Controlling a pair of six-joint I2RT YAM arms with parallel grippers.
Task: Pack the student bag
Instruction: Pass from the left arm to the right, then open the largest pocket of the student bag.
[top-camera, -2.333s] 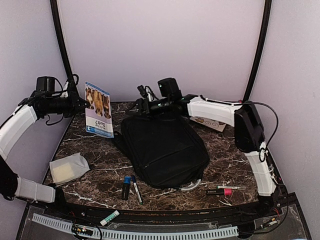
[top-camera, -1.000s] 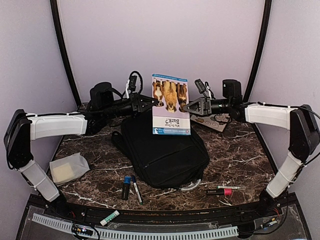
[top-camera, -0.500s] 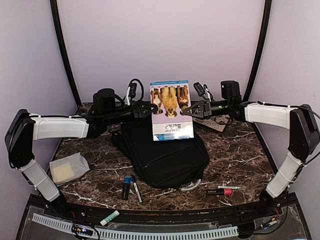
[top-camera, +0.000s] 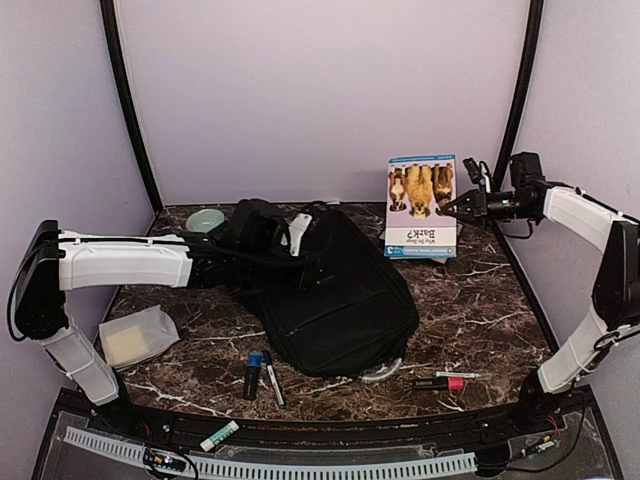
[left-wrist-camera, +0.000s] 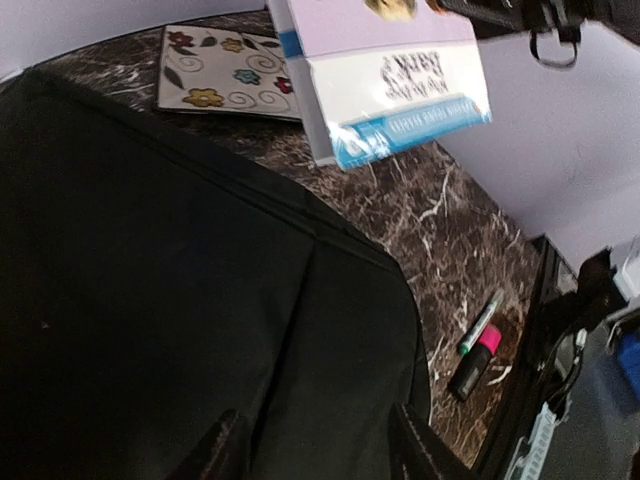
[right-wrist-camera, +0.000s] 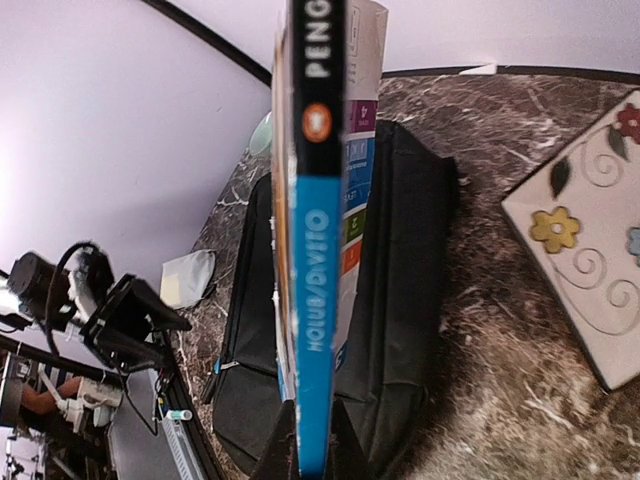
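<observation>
Right fingers (right-wrist-camera: 278, 455): closed flat on the book (top-camera: 420, 200), pinching it at the spine edge. It hangs upright, off the counter (top-camera: 480, 300), with its cover print upside-down.
Left fingers (left-wrist-camera: 215, 450): parted, with nothing between them. They are moving well above the middle of the student bag (top-camera: 345, 305).
Bag, place: it lies flat at the middle of the counter, its long axis running roughly 11 to 5 o'clock. The left arm reaches across its 11 o'clock end.
Bag, look: black, soft and slumped, by far the largest thing here. A seam or zip line crosses the front panel, and the far end is humped up. We cannot tell whether the mouth is open.
Book, place: about 2 o'clock, above the flowered card (left-wrist-camera: 225, 75) and apart from the bag.
Step in hand: we judge this to be loading the book, with the right side carrying it and the left side moving above the bag.
Next move calls for: the left fingers need to grip the top fabric and spread the mouth. The book must then come from 2 o'clock toward the bag's top end and enter edge-first.
Loose items: a pink highlighter (top-camera: 440, 383) lies at 5 o'clock, blue-capped markers (top-camera: 258, 375) at 6 to 7 o'clock, and a white pouch (top-camera: 135, 338) at 8 o'clock.
</observation>
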